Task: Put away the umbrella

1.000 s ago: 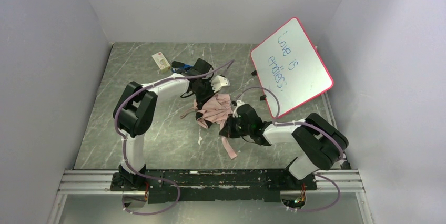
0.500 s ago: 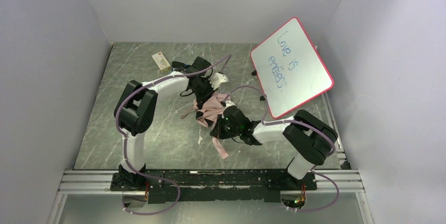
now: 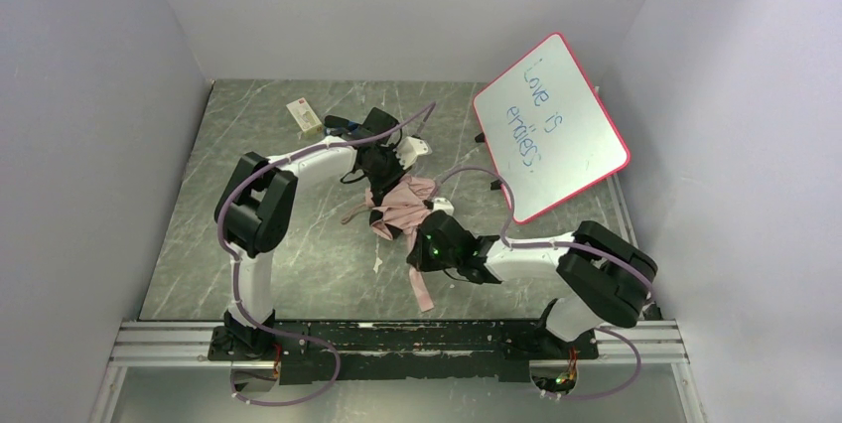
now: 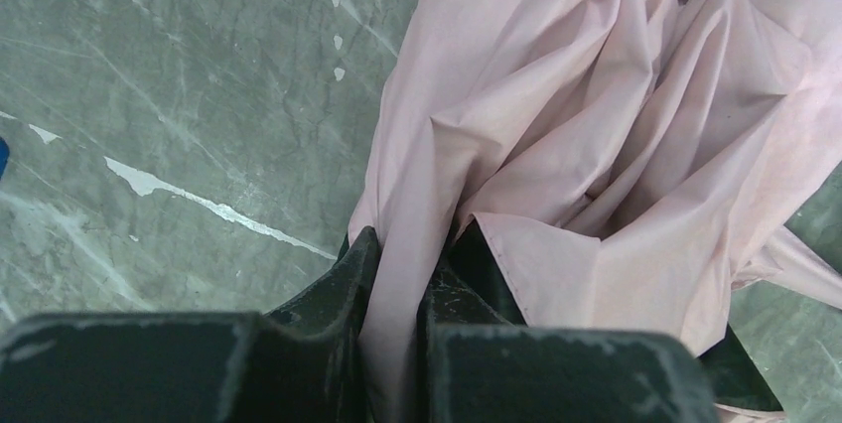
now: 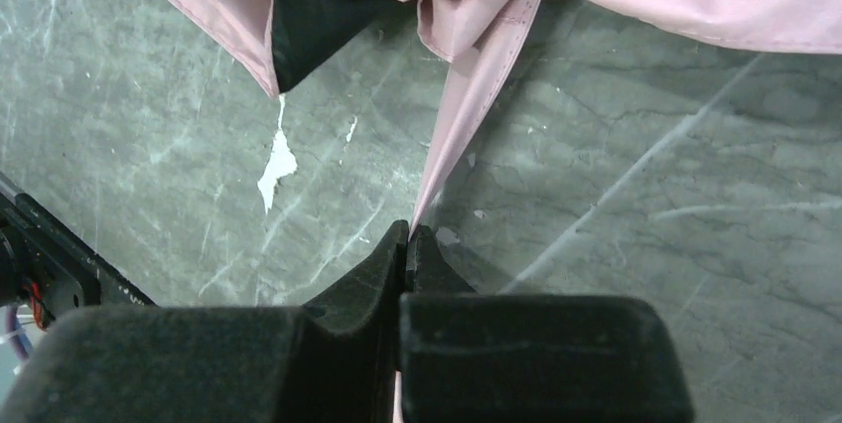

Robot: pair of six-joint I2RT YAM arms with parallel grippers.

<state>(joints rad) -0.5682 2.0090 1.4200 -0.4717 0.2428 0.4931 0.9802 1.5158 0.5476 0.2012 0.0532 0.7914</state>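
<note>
Both arms are gripping the umbrella (image 3: 402,207), lying crumpled on the table (image 3: 199,244) between them. I am seeing the left gripper (image 4: 422,229) pinching a pink fabric fold at its far end, and the right gripper (image 5: 409,229) clamping its strap (image 5: 475,95) nearer the bases.

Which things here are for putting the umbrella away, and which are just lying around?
For the job:
- umbrella, a bunched pink heap
- left end effector, shut on its fabric
- right end effector, shut on its pink strap

Just lying about:
- pink-framed whiteboard
- small box at the back
</note>
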